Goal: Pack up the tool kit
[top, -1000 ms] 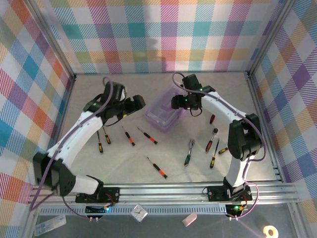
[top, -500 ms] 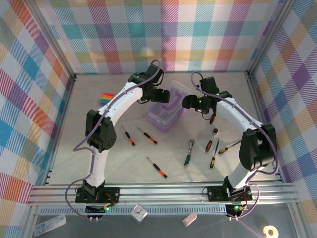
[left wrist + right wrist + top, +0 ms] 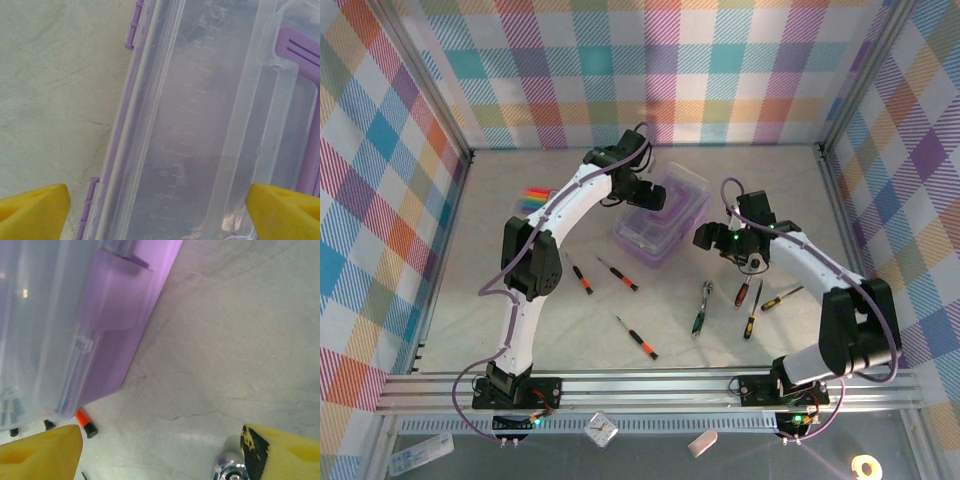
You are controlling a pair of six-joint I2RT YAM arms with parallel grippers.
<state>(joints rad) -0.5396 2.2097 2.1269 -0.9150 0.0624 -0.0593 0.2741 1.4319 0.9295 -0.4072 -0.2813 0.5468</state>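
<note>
Left gripper [image 3: 160,212] hovers over box [image 3: 660,222], jaws spread wide, empty; likely lining up on the lid, which looks shut. Right gripper [image 3: 160,450] just right of box, jaws released, empty. Screwdrivers [image 3: 618,272] and wrenches [image 3: 702,308] lie loose on box's near side, unpacked.

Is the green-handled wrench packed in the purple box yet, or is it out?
Out. The wrench lies on the bare table, apart from the purple box.
</note>
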